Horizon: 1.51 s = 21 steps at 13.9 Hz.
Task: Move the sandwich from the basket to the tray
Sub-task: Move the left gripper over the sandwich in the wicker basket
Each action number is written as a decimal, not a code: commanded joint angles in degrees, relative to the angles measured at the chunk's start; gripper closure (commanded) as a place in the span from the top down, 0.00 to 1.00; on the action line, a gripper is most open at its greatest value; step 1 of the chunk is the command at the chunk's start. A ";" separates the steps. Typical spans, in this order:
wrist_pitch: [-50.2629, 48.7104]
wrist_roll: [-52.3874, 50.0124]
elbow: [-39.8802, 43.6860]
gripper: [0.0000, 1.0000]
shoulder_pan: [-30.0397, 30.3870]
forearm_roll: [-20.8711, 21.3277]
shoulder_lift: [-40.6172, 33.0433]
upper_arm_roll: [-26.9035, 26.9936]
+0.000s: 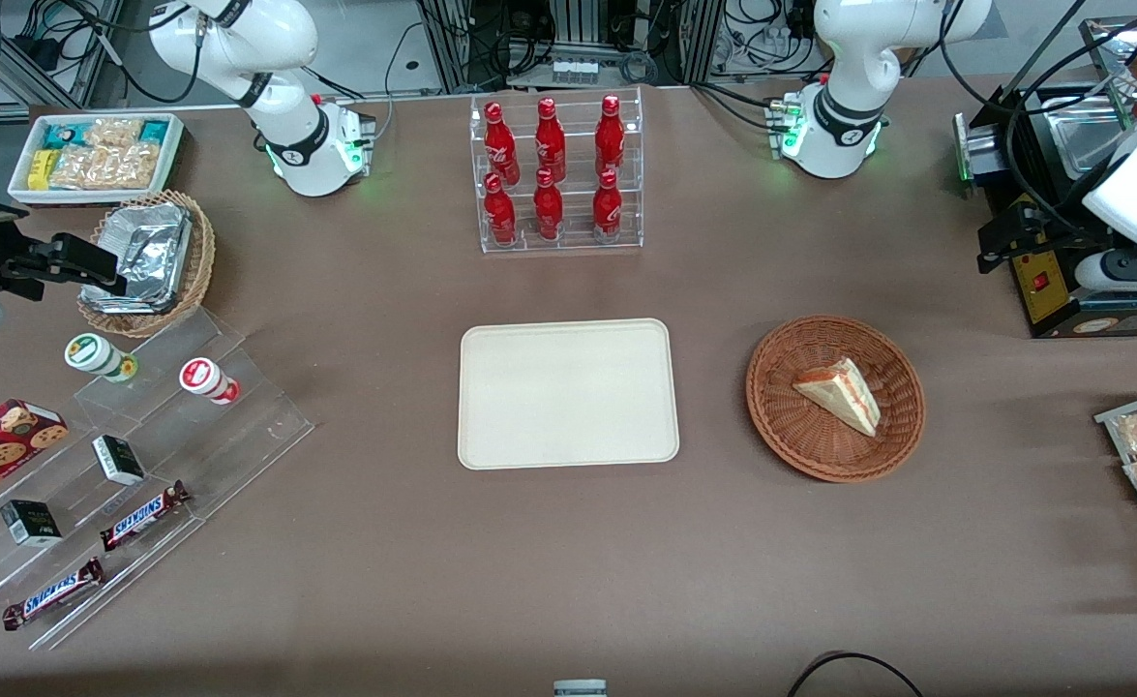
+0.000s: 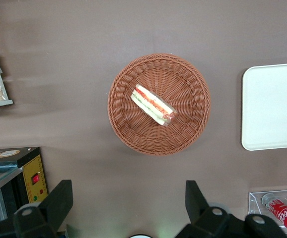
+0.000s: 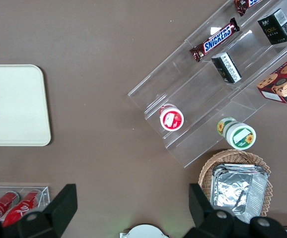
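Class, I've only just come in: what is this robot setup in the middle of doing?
Nothing is being handled yet. The sandwich lies in the round brown wicker basket, beside the cream tray, which holds nothing. The left arm's gripper hangs open, high above the table next to the basket, gripping nothing. The move from basket to tray has not begun.

Claw point(image 2: 128, 203) raised, fingers wide apart

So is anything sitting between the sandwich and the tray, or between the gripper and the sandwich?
Nothing visible. The sandwich lies alone in the basket, and only bare tabletop separates the basket from the tray, which holds nothing. The open gripper is high above the table, with only bare tabletop showing between its fingers.
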 commanded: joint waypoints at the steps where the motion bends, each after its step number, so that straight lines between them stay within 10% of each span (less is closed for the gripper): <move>1: -0.85 -0.86 0.36 1.00 0.14 1.02 -0.29 -0.48; 9: 14.75 -9.45 -11.03 1.00 0.14 2.96 3.32 -0.40; 21: 41.05 -55.42 -32.32 1.00 0.05 1.99 4.02 -4.79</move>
